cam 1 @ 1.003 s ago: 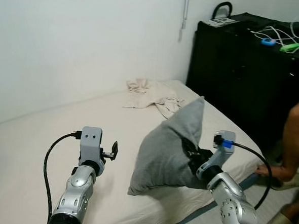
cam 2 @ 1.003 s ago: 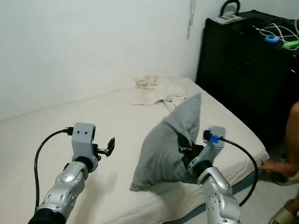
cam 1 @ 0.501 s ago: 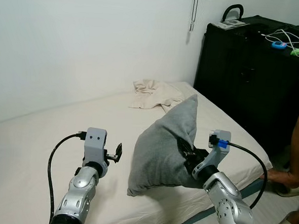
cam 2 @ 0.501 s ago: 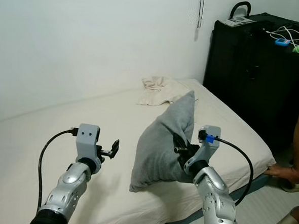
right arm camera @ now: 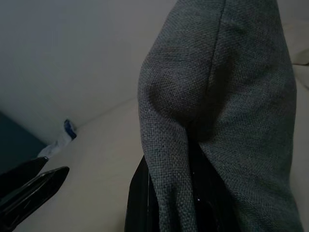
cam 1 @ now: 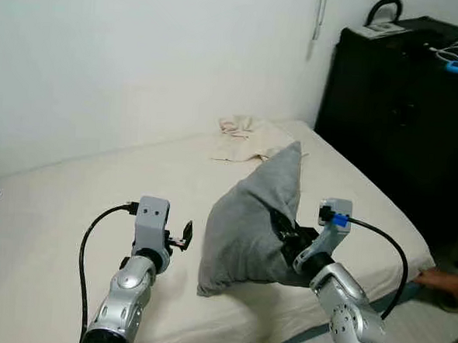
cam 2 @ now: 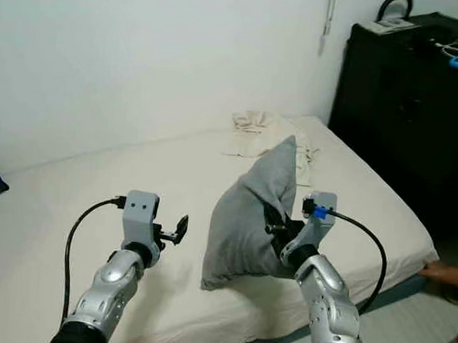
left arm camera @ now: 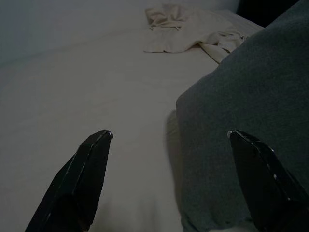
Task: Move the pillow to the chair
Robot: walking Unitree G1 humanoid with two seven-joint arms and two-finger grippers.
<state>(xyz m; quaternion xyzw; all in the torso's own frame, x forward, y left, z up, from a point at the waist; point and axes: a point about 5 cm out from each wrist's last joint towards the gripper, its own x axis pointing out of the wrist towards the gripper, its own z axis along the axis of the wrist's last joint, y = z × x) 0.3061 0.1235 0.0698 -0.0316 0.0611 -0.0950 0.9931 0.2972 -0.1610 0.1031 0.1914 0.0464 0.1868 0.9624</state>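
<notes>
- Your right gripper (cam 1: 287,236) is clamped on a fold of the grey pillow (cam 1: 253,220), which stands tilted on the bed (cam 1: 71,208) near its edge.
- Your left gripper (cam 1: 182,235) hangs spread wide and empty, just beside the pillow.
- With 1 pinch only, the fabric may slip — the pillow could sag or drop.

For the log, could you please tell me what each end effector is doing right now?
Left end effector: open, holding nothing, beside the pillow.
Right end effector: closed on the pillow.
</notes>
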